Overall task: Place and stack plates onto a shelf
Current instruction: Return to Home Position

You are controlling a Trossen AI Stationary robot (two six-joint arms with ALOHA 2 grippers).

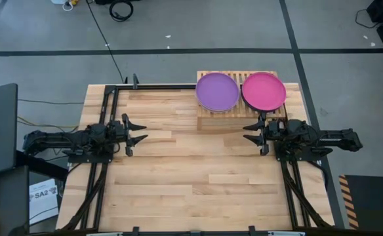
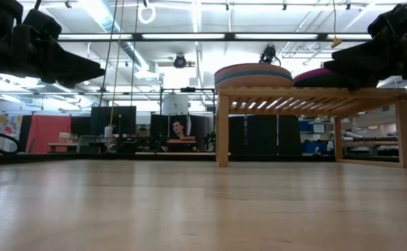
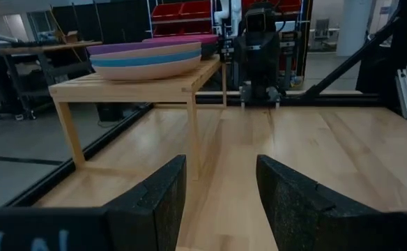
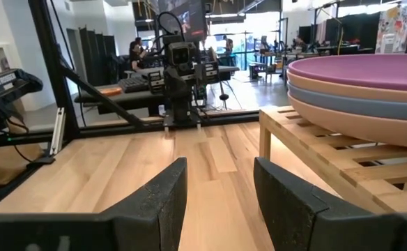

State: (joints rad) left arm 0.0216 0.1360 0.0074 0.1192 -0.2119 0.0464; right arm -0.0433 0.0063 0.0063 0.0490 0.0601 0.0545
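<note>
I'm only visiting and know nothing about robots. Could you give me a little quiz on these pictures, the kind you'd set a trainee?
1. True or false: the left tool and the right tool are both open and empty.
2. What colour is the top plate nearer the right arm? A) purple B) pink C) black
3. Seen from straight above, how many plates show on the shelf?
Key: 1 true. 2 B, the pink plate. 3 two.
</note>
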